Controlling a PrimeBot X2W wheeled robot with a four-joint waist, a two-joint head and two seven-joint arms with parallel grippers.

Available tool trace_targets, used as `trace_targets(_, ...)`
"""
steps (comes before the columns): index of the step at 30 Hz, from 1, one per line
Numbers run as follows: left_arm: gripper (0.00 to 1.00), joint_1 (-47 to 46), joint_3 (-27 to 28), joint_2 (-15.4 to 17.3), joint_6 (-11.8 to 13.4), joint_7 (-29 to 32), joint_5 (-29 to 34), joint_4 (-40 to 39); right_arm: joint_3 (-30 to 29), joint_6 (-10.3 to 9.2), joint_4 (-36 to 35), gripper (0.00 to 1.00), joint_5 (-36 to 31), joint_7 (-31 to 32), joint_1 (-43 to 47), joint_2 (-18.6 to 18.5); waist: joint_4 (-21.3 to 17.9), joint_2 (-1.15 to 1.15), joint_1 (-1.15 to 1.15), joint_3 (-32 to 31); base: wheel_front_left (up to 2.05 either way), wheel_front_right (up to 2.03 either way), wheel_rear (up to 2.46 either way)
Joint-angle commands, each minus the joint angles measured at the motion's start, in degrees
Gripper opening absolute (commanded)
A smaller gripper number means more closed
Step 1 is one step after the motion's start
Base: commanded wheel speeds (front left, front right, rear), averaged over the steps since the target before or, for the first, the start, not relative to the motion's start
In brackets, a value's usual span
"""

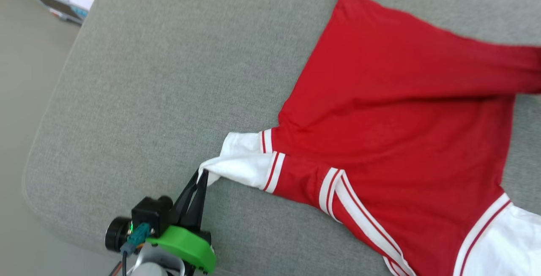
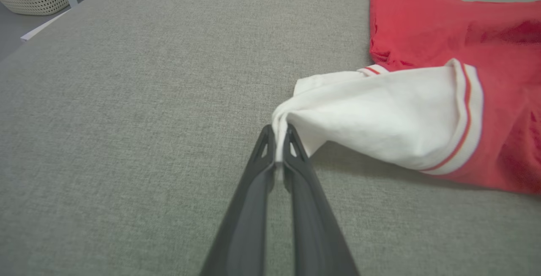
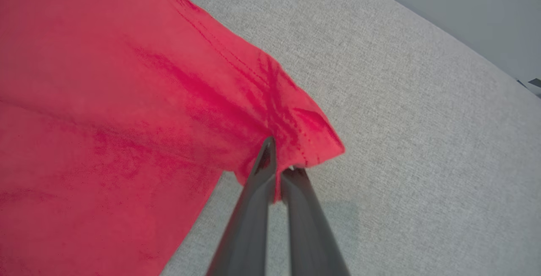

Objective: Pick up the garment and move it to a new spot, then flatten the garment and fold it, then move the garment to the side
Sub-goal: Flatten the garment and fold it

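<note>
Since both claws pinch cloth at opposite ends, step in hand: flattening, by my reading, with the fold to come.
Garment (image 1: pixel 401 119): lies red and plain side up on the grey cushion (image 1: pixel 169 77), spread toward its right part and partly smoothed. A ridge of slack crosses the body, and the far right of the garment runs out of the head view.
Left claw (image 1: pixel 203 174): closed on the edge of the white sleeve (image 2: pixel 380 115), which is drawn to a point and lifted slightly off the cushion.
Right claw (image 3: pixel 281 157): closed on a red hem corner (image 3: pixel 312 136), with creases fanning out from the pinch.
Pull: draw the two claws apart along the line between them, low over the cushion, so the slack runs out rather than lifts.
Tension: go gently. The sleeve is thin knit held by very little cloth, and it could slip out or stretch.
Release: lower each corner to the cushion before opening, or the peaks will stand up.
Risk: pulling the sleeve alone would drag the body sideways and twist the striped trim.
</note>
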Motion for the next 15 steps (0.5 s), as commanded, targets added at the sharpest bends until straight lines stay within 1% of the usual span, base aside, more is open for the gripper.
trace_targets(1,0.0,1.2,0.3,0.5,0.1,-0.2,0.2,0.4,0.1,-0.03,-1.1,0.0,1.2,-1.0,2.9,-0.9,-3.8,0.0,0.0,-6.2,0.0,0.0,0.0)
trace_targets(5,0.0,3.5,0.6,1.0,0.5,-0.2,-0.2,1.0,-0.6,-0.03,-3.8,0.0,3.6,-3.0,10.8,-2.8,-5.4,0.0,0.0,-9.1,0.0,0.0,0.0)
trace_targets(9,0.0,5.4,0.9,1.5,0.8,0.0,-0.6,1.7,-3.2,-0.03,-5.5,0.0,5.5,-4.9,19.9,-3.6,-6.6,0.0,0.0,-11.8,0.0,0.0,0.0)
trace_targets(12,0.0,6.5,1.1,1.9,1.1,0.1,-1.0,1.9,-5.5,-0.03,-6.4,0.0,6.5,-6.2,26.7,-3.4,-7.3,0.0,0.0,-13.2,0.0,0.0,0.0)
trace_targets(15,0.0,7.7,1.3,2.3,1.4,0.4,-1.3,2.2,-8.5,-0.03,-7.0,0.0,7.1,-7.6,33.8,-2.4,-7.9,0.0,0.0,-14.2,0.0,0.0,0.0)
